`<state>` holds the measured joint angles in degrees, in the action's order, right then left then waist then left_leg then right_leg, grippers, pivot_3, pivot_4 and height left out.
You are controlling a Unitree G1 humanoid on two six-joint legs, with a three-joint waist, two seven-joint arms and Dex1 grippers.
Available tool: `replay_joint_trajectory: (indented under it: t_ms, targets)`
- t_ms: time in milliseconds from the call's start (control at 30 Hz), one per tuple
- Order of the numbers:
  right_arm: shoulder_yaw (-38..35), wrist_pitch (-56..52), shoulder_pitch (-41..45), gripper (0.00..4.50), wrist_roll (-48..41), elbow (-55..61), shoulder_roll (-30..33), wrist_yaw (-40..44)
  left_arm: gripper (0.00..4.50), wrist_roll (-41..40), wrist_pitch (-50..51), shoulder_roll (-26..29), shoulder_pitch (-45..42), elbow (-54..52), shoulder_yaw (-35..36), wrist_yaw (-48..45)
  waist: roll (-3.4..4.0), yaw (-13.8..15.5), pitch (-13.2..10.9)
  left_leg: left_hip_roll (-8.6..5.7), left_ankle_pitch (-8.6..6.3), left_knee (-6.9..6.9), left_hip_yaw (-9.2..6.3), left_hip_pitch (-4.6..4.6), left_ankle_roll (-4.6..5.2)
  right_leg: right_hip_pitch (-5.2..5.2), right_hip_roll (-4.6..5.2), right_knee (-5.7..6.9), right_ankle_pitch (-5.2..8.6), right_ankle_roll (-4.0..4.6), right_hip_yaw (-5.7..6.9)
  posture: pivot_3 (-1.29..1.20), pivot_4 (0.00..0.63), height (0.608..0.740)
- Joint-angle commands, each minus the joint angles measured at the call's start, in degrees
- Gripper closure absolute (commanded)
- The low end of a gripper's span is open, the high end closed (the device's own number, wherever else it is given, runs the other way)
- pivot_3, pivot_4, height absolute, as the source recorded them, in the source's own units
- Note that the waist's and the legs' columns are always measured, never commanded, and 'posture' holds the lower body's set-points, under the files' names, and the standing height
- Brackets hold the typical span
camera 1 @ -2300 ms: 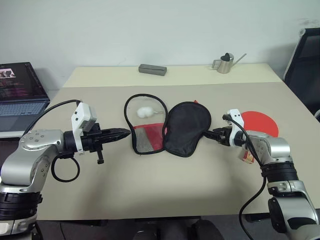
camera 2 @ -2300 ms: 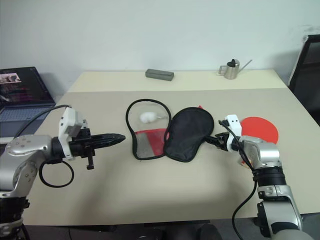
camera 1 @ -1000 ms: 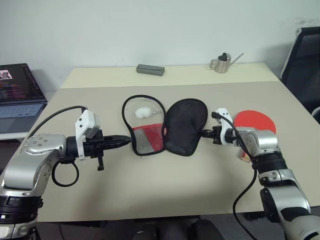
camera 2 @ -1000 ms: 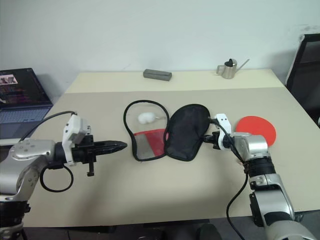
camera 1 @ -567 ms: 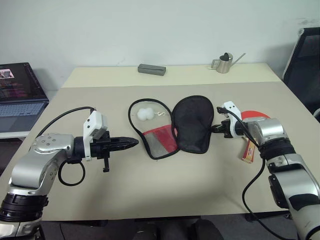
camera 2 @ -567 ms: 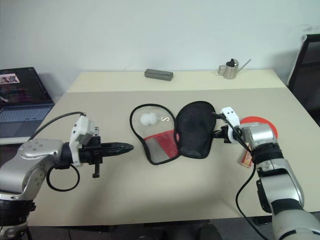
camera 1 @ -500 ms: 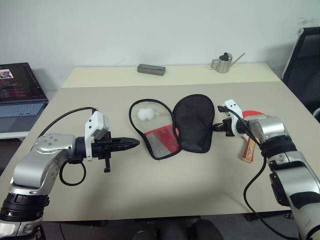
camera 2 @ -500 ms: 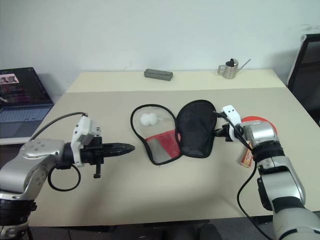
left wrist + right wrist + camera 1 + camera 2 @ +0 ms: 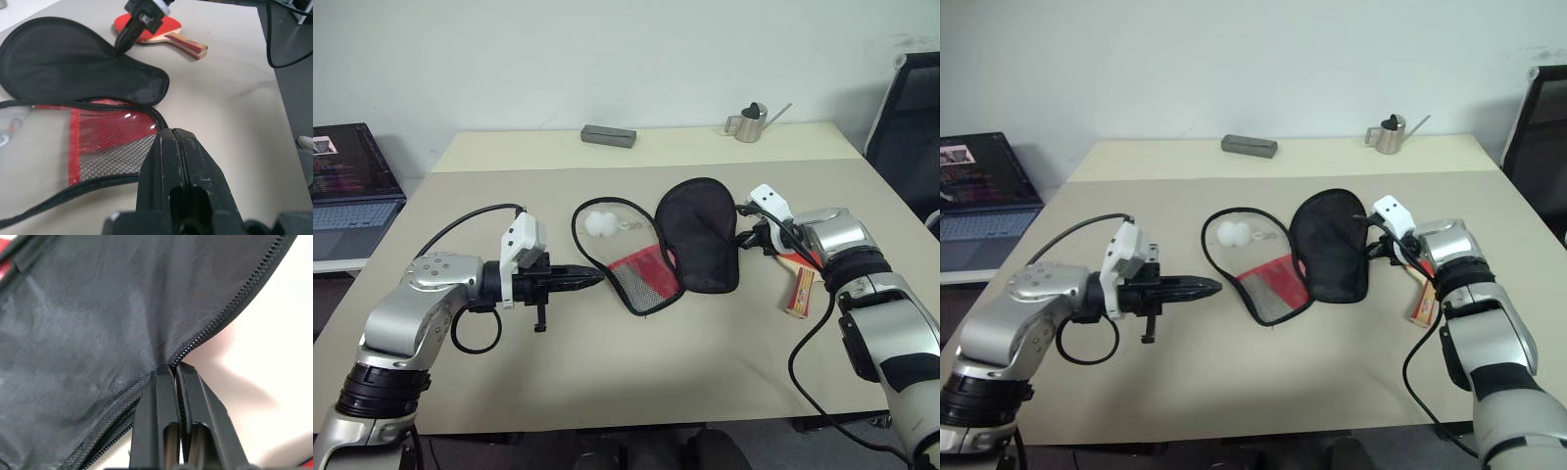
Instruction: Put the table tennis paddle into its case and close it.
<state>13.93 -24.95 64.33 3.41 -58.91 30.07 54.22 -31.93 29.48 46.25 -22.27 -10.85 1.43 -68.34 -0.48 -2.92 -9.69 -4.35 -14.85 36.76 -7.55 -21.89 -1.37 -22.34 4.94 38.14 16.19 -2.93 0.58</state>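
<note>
**Case pinned open by its flap, paddle not yet picked up**

The case (image 9: 680, 250) lies unzipped mid-surface, butterflied: black flap toward the right side, red mesh half toward the front edge, two white table tennis balls sitting inside the zipper loop on the far side. It's soft fabric, limp, and will fold or drag instead of sliding as one piece. Best hold is the zipper edge, which is the firmest part.

Right end effector (image 9: 175, 374) is clamped shut on that zipper edge of the black flap. The wrist view shows the teeth pinched between its fingers.

The paddle (image 9: 155, 30) lies flat on the surface just right of the case, red face up, partly behind the right arm in the head views. Its handle (image 9: 800, 291) points toward the front edge. Judgement: stiff and light, with grippy rubber that may catch on the lining. Grab the wooden handle, not the blade, and feed it in blade first.

Left end effector (image 9: 576, 279) is closed and empty, hovering level just left of the mesh half, tips aimed at it, apart from the fabric.

Risk: the mesh half bunches up unless it is held down during insertion.
</note>
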Motion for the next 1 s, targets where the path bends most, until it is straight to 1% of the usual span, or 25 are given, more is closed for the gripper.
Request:
replay_joint_trajectory:
  t_ms: [33,200,400,533,667,700,800,867,1000]
  targets:
    - [1.0,5.16,3.24,4.49,2.76,-1.68,0.2,0.56,4.5,0.31,-1.13,-0.34,-1.14,-0.2,-0.37,-0.6,0.0,-0.01,0.0,0.0,0.0,0.0,0.0,0.0,0.0,0.0,0.0,0.0,0.0,0.0,0.0,0.0,0.15,0.74]
    - [0.54,8.47,5.3,4.49,4.57,-5.21,-0.89,-0.37,4.5,0.95,-1.58,-0.9,-1.92,0.8,-0.8,-0.92,0.0,-0.06,0.0,0.0,0.0,0.0,0.0,0.0,-0.01,0.0,-0.01,0.0,0.0,0.0,0.0,0.0,0.15,0.74]
    - [-1.28,8.41,5.25,4.49,4.12,-6.42,-2.11,-1.11,4.5,1.35,-2.09,-1.49,-2.23,1.37,-0.82,-1.05,0.0,-0.16,0.0,0.0,0.01,0.0,-0.01,0.0,-0.01,0.0,0.0,0.0,0.0,0.0,-0.01,0.0,0.15,0.74]
    - [-2.16,7.68,4.5,3.6,4.07,-6.61,-1.86,-1.84,4.5,1.59,-2.24,-1.61,-2.25,1.61,-0.68,-1.12,0.0,-0.16,0.0,0.01,0.01,0.0,-0.02,0.0,-0.02,0.0,0.0,0.01,0.0,0.0,-0.03,0.0,0.15,0.74]
    - [-3.46,7.3,4.63,2.15,3.87,-6.99,-1.52,-3.18,4.5,1.77,-2.45,-1.66,-2.34,1.92,-0.71,-1.29,0.0,-0.18,0.0,0.01,0.01,0.0,-0.02,0.0,-0.02,0.0,0.0,0.01,0.0,0.01,-0.03,0.0,0.15,0.74]
    - [-3.9,7.5,4.94,1.74,3.77,-7.14,-1.23,-3.89,4.5,1.81,-2.52,-1.73,-2.4,2.03,-0.75,-1.31,0.0,-0.18,0.0,0.01,0.0,0.0,-0.02,0.0,-0.02,0.0,0.0,0.01,0.0,0.0,-0.03,0.0,0.15,0.74]
    - [-5.83,7.29,6.06,0.79,2.78,-7.3,-0.39,-5.34,4.5,1.92,-2.62,-2.03,-2.59,2.24,-0.92,-1.22,0.0,-0.17,0.0,0.0,0.01,0.0,-0.02,0.0,-0.02,0.0,0.0,0.01,0.0,0.01,-0.03,0.0,0.15,0.74]
    - [-7.78,6.07,6.94,0.05,1.46,-6.21,0.6,-5.15,4.5,1.92,-2.61,-2.27,-2.7,2.31,-0.86,-1.08,0.0,-0.16,0.0,-0.01,0.01,0.01,-0.02,0.0,-0.02,0.0,0.0,0.01,0.0,0.0,-0.03,0.0,0.15,0.74]
    - [-10.08,1.63,5.66,0.01,-0.74,-0.16,3.22,-2.04,4.5,2.0,-2.6,-2.67,-3.28,2.88,-0.63,-1.03,0.01,-0.14,-0.01,0.0,0.01,0.01,-0.02,-0.02,-0.02,-0.01,0.0,0.0,0.0,0.0,-0.02,0.0,0.15,0.74]
